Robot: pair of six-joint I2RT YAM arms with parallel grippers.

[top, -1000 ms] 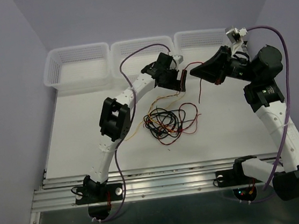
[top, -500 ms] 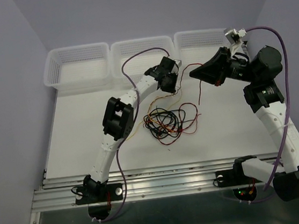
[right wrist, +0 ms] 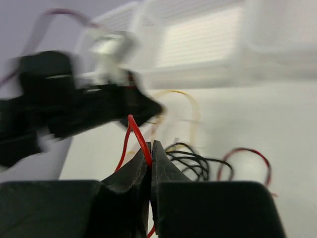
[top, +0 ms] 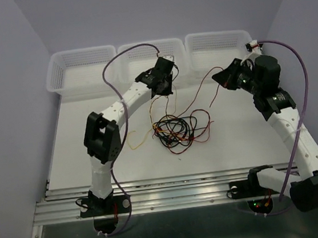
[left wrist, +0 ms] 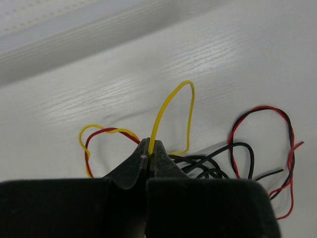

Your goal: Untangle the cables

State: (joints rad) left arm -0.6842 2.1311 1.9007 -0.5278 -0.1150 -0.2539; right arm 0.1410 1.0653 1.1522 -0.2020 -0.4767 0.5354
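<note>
**A:** What does the left hand (left wrist: 149,144) have?

**B:** Its two fingers are pressed flat together on the yellow cable (left wrist: 173,99). The strand arches out of the tips in a narrow loop, then drops back toward the tangle (top: 175,131). In the top view that hand hangs over the far side of the tangle, slightly to its left. A yellow strand slants down from it to the desk (top: 80,133) on the tangle's left.

**A:** And the right hand (right wrist: 150,145)?

**B:** It is also closed, pinching the red cable (right wrist: 134,130). The strand rises from between the tips, bends over and falls away beside the fingers. The background of its wrist view is blurred, but the pinch itself shows clearly. From above, this hand sits beyond the tangle and off to its right, raised off the desk. The red cable sags from it in a long curve down into the tangle.

**A:** Where are the other strands?

**B:** The black cables (left wrist: 218,159) lie knotted on the desk with more red and yellow loops. The knot is roughly midway between the two arms. In the left wrist view, a red and black loop sticks out of the tangle on one side. A yellow and red loop sticks out on the other.

**A:** Anything past it?

**B:** Three white baskets (top: 82,76) stand in a row along the desk's far edge, beyond the tangle. The left hand is just in front of the middle one.
</note>
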